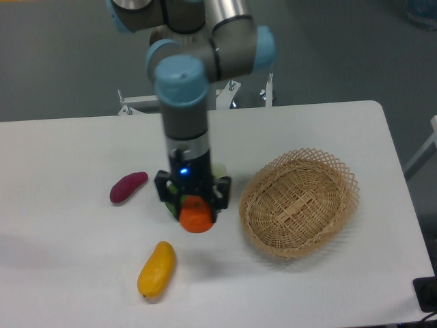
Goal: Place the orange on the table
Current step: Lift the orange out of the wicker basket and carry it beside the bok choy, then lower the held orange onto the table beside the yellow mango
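The orange [196,217] is small, round and bright orange. It sits between the black fingers of my gripper [194,209], well above the white table [68,150], left of the basket. The gripper points down at a tilt and is shut on the orange. The orange does not touch the tabletop. A bit of a green vegetable [171,193] shows behind the gripper, mostly hidden by it.
A woven wicker basket [298,202] stands right of the gripper. A purple sweet potato [128,187] lies to the left. A yellow-orange mango-like fruit [156,269] lies in front left. The table's front edge runs along the bottom.
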Motion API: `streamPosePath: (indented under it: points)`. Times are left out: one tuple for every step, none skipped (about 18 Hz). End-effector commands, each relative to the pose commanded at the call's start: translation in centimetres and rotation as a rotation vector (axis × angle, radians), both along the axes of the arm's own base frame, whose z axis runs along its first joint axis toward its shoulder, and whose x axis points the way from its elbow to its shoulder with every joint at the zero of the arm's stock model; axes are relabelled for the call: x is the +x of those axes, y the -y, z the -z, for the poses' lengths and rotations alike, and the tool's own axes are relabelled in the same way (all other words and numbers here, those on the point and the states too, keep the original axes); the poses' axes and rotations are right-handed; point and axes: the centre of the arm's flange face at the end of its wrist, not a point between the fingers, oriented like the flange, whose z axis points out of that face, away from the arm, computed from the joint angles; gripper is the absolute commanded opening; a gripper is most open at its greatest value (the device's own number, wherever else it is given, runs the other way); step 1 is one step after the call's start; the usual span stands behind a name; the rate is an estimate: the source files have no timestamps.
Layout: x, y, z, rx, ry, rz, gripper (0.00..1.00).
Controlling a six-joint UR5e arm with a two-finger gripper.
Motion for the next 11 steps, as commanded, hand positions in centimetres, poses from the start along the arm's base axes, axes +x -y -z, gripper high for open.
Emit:
streamPosePath:
  points:
    - [1.6,-1.1,1.7,-0.019,0.006,0.005,0.75]
    - [2.2,-1.5,2.5,-0.030,0.008,0.005,0.75]
    - [3.4,-2.0,3.1,-0.037,0.013,0.014,0.75]
    - [4.4,-2.3,3.6,-0.042,0.018,0.023,0.75]
    - [5.3,-2.6,4.2,-0.050,0.025,0.034,0.75]
    - [6.5,-2.8,4.5,-0.056,0.026,0.053,0.75]
    - [7.9,-3.0,5.4,-0.070,0.033,0.077,0.75]
    - [8.5,-3.0,5.8,-0.078,0.035,0.089,0.75]
    - [9.1,-3.2,6.4,-0.088,0.039,0.100,0.75]
    - [9.1,-3.3,6.9,-0.093,0.043,0.100,0.75]
    - [9.7,-3.4,7.6,-0.105,0.047,0.111,0.75]
